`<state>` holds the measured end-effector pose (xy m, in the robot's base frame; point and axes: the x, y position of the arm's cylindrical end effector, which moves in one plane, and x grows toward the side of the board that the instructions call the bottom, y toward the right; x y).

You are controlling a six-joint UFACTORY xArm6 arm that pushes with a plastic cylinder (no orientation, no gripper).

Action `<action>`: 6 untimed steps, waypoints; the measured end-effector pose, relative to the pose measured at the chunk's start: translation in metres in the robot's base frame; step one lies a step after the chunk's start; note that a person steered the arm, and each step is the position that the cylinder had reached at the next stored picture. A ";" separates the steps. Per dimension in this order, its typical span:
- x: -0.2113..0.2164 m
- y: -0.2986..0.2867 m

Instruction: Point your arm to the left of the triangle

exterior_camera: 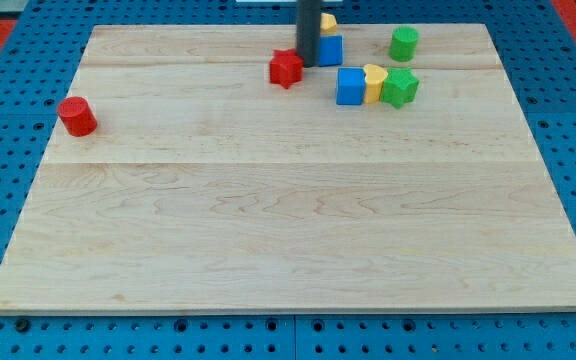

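Observation:
My dark rod comes down from the view's top, and my tip (308, 64) rests on the board. It sits right against the left side of a blue block (332, 50), which seems to be the triangle; the rod partly hides it. A red star (286, 68) lies just left of the tip, close to it. A yellow block (328, 21) sits behind the blue block, its left edge hidden by the rod.
A blue cube (350, 86), a yellow heart (374, 83) and a green star (400, 87) stand in a touching row right of the tip. A green cylinder (404, 43) is further right. A red cylinder (77, 116) is at the far left. The wooden board (288, 220) lies on blue pegboard.

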<state>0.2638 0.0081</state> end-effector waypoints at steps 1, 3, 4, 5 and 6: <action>0.012 -0.002; 0.012 -0.102; -0.056 -0.102; -0.072 -0.096; -0.072 -0.096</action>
<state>0.1916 -0.0881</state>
